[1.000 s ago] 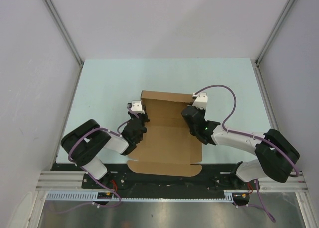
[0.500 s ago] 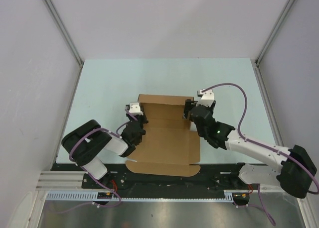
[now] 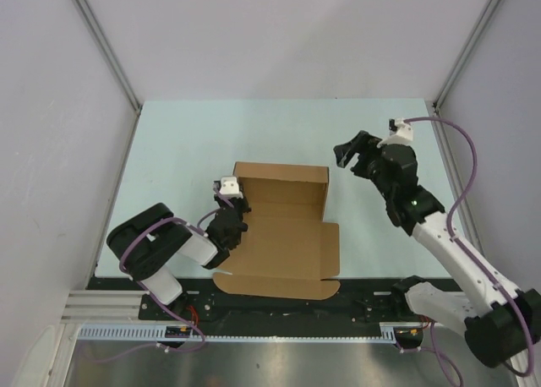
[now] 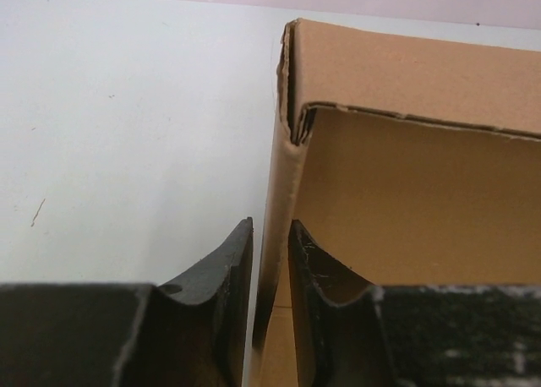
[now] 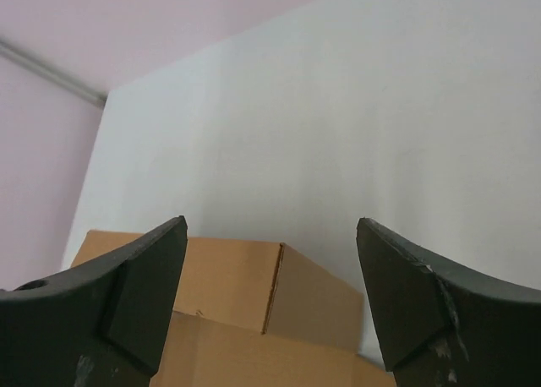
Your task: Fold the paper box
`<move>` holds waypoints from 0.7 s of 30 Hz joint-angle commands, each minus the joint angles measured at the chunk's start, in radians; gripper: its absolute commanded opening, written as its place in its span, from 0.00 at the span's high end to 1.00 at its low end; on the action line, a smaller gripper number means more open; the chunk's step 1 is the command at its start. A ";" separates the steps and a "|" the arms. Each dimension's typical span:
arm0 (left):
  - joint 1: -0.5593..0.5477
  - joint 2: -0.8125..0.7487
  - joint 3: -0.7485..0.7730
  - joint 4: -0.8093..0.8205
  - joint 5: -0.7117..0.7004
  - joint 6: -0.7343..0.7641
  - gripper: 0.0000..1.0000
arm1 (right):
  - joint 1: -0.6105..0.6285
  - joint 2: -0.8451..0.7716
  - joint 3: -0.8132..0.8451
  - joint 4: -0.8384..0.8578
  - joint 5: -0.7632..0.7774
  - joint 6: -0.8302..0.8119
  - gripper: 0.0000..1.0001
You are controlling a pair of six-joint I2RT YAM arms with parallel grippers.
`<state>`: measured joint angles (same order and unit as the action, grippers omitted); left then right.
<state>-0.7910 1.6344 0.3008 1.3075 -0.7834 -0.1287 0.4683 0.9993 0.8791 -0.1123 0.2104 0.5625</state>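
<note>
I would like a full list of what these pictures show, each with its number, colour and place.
paper box: one, brown, partly folded, mid-table.
table: one, pale green, under everything.
walls: three, white, around the table.
metal base: one, silver, near edge.
cables: two, purple, looping beside the grippers.
left gripper: one, black, jaws either side of the box's left wall.
right gripper: one, black, open, raised right of the box, holding nothing.

On my screen the left arm [image 3: 188, 248] and right arm [image 3: 461, 256] look alike: white tubular links joined by bulky black housings [image 3: 139, 243]. A purple cable [image 3: 464, 140] loops along each one up to a small white camera block [image 3: 229, 185] at the wrist. The fingers [image 5: 144, 290] are matte black and wedge-shaped, with scuffed, chipped edges.
</note>
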 commanded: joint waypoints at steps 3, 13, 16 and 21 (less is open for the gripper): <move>-0.014 -0.013 -0.006 0.187 -0.030 0.026 0.71 | -0.112 0.173 -0.008 0.146 -0.531 0.151 0.13; -0.031 -0.019 -0.009 0.193 -0.045 0.035 0.69 | -0.091 0.275 -0.032 0.155 -0.514 0.117 0.21; -0.039 -0.027 -0.011 0.193 -0.051 0.041 0.68 | -0.074 0.275 -0.038 0.128 -0.481 0.094 0.30; -0.056 -0.060 -0.020 0.170 -0.065 0.040 0.61 | -0.048 0.274 -0.063 0.117 -0.430 0.059 0.50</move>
<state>-0.8246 1.6268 0.2909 1.3064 -0.8165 -0.1024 0.3920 1.2716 0.8356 0.0010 -0.2466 0.6521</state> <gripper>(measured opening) 0.345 0.560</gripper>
